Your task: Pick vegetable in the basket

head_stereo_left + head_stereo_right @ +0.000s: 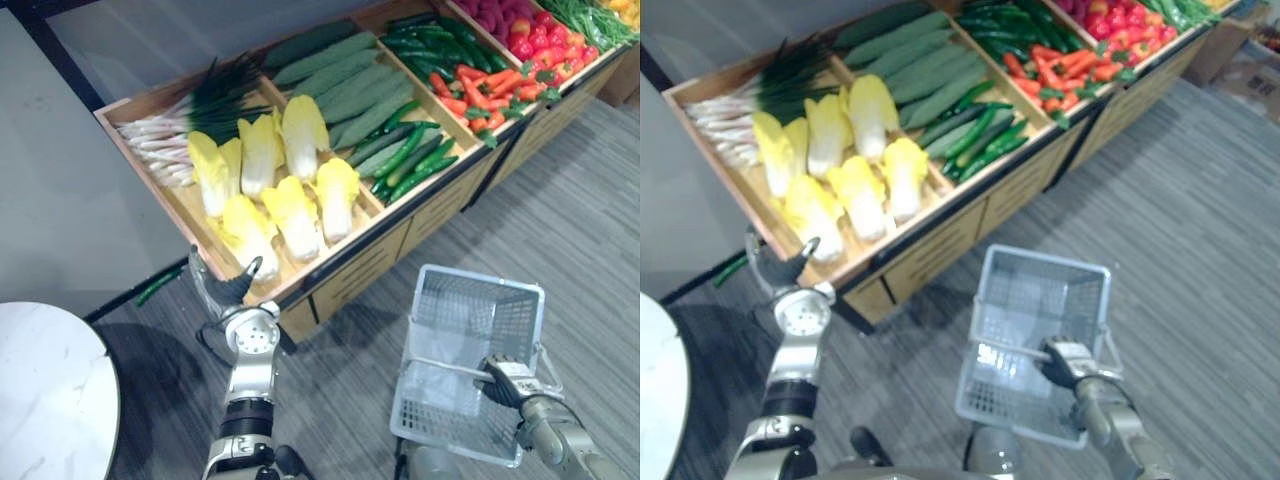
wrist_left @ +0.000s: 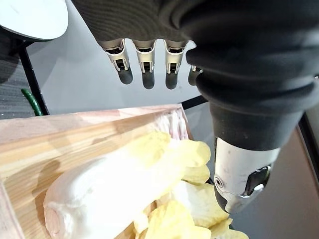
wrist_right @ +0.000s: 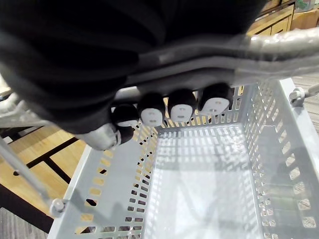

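Carpet [image 1: 560, 230], grey and striped, runs under everything here, with a round white table [image 1: 45, 390] at the robot's near left and a plain grey wall [image 1: 60, 180] behind it. Across the top stands a long wooden stand [image 1: 350, 272] split into open compartments. A slim green thing [image 1: 158, 287] lies on the floor at its left end.

Into the bins now: spring onions [image 1: 165, 140] at the far left, napa cabbages [image 1: 290, 205] piled in front of them, long pale-green gourds [image 1: 345, 85] next door with dark cucumbers [image 1: 410, 155] below those, then orange carrots [image 1: 480, 90] and red produce [image 1: 540, 35] further right.

Down on the right, the basket [image 1: 465, 315], pale mesh plastic, hangs empty above the carpet, well apart from the cabbages. The right hand [image 1: 505, 380] has it, fingers [image 3: 182, 107] curled round the handle [image 3: 279, 42].

Over to the left hand [image 1: 225, 290], up at the front left corner of the cabbage bin. Its fingers [image 2: 145, 59] are straight and spread, gripping nothing. The nearest cabbage [image 2: 114, 184] lies in the wooden corner just beneath them, its white stem end toward the bin's front edge, with the thumb [image 2: 239, 179] off to one side and clear air between fingertips and leaves.
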You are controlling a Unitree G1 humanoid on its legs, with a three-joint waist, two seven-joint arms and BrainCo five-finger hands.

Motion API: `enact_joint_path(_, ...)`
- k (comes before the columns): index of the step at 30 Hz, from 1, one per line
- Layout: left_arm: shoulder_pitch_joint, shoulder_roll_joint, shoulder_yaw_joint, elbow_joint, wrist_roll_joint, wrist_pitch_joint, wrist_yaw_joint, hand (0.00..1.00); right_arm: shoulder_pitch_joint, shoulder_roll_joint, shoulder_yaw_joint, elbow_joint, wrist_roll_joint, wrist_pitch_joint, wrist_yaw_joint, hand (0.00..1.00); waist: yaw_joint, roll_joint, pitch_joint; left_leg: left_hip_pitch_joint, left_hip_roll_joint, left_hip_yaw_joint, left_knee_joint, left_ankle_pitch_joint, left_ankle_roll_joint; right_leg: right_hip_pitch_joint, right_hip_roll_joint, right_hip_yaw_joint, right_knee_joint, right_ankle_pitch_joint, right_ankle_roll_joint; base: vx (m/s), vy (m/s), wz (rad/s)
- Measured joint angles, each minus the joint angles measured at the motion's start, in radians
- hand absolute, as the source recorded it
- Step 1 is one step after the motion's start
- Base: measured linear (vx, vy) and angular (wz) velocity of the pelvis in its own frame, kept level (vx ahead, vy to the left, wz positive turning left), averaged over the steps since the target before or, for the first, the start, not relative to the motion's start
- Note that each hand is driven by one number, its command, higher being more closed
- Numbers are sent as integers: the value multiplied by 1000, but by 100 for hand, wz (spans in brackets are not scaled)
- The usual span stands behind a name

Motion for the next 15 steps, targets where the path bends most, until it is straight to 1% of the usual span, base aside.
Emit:
enact_joint_path(10, -13, 0, -11, 3, -4, 0, 4, 0, 1, 3, 8, 0, -1, 0, -22, 100, -6, -5, 9, 3, 2, 6, 0, -3, -4, -6, 5, 15, -1, 0, 0, 2, -16, -3)
enact_joint_path(15, -26, 1, 5, 56, -11, 3, 24, 0, -3, 4, 18, 0, -2, -3, -36, 100, -10, -15, 17, 1, 3, 17, 0, -5, -7, -18, 7, 27, 0, 1, -1, -13, -22, -7)
